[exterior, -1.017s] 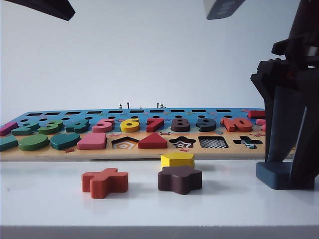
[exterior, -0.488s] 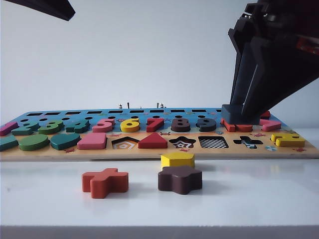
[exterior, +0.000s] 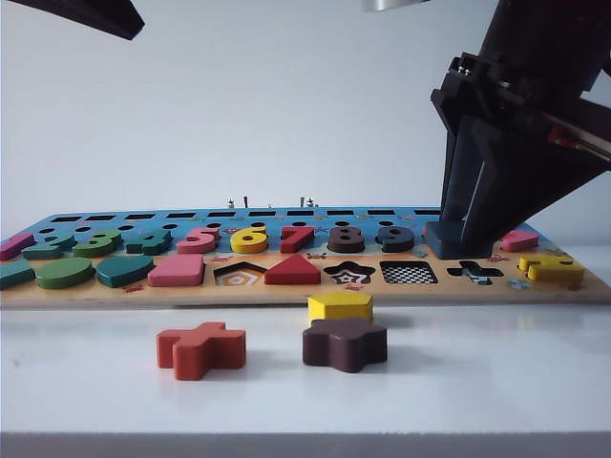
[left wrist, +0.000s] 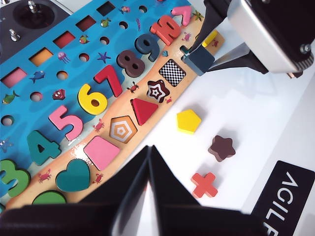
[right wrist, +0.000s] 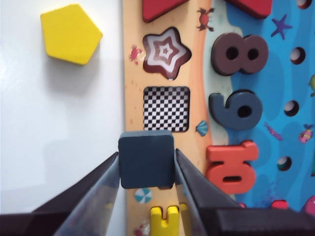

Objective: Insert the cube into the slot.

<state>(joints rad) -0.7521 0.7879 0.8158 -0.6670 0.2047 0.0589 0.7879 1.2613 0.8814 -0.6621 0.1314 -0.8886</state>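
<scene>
My right gripper (right wrist: 146,157) is shut on the cube (right wrist: 146,159), a flat navy-blue square block pinched by its two sides. The cube (exterior: 445,240) hangs low over the right part of the wooden puzzle board (exterior: 286,292), right next to the slot (right wrist: 167,109), the square cut-out with a checkered floor. In the right wrist view it covers most of the cross-shaped cut-out (exterior: 474,272). The left wrist view shows the cube (left wrist: 198,59) just off the corner of the slot (left wrist: 173,72). My left gripper (left wrist: 148,148) is shut and empty, high above the board's near edge by the pink square.
On the white table in front of the board lie a yellow pentagon block (exterior: 340,305), a dark brown star piece (exterior: 345,343) and a red cross piece (exterior: 200,349). The star-shaped cut-out (right wrist: 166,52) lies beside the slot. Number pieces fill the board's middle row.
My right gripper lifted the cube off the table at the right, swung it left over the board, then sank a little beside the slot. The left arm has not moved.
</scene>
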